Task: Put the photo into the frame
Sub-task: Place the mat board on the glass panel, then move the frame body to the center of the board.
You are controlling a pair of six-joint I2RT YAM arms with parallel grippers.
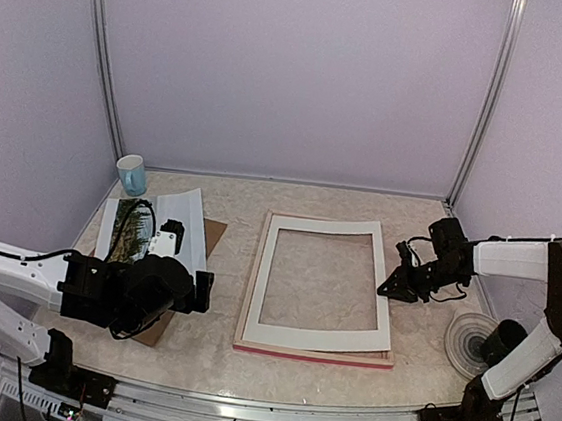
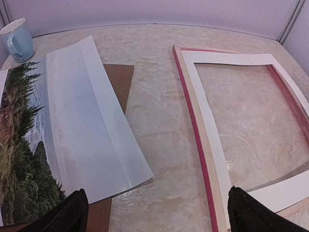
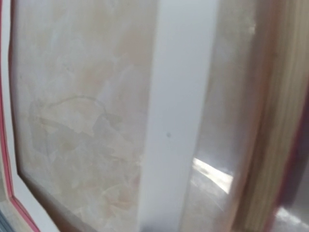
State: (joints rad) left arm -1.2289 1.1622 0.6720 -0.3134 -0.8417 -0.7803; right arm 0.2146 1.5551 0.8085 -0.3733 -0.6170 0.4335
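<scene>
The frame [image 1: 311, 353] is lying flat at the middle of the marbled table [image 1: 216, 350], with a pink rail showing along its near edge. The white mat [image 1: 329, 231] is sitting on top of it, slightly askew, and the tabletop is showing through its opening. In the left wrist view the frame [image 2: 199, 159] is showing a pink strip beside pale wood, with the mat [image 2: 207, 121] lying on that wood.

The photo [image 1: 138, 228] is lying well apart from the frame, to its left, picture side up. It is resting on the brown backing board [image 1: 214, 236], which is sticking out beyond its right edge. Close up, the photo [image 2: 58, 140] is showing dark green trees and pale sky, and its right part is bending along a lengthwise crease above the backing board [image 2: 120, 82]. A pale blue mug [image 1: 132, 174] is standing upright behind it near the back wall, also seen from the left wrist [image 2: 17, 38].

The left gripper [image 1: 200, 291] is hovering over the near right corner of the photo. Its jaws [image 2: 161, 217] are standing wide apart with nothing between them.

The right gripper [image 1: 392, 285] is reaching down at the frame's right rail. Its camera is showing a blurred strip of mat [image 3: 169, 121], pale wood [image 3: 275, 121] and marbled tabletop; its jaws are slightly parted, but I cannot tell whether they are gripping anything. A round translucent disc [image 1: 468, 341] is lying near the right arm's base
</scene>
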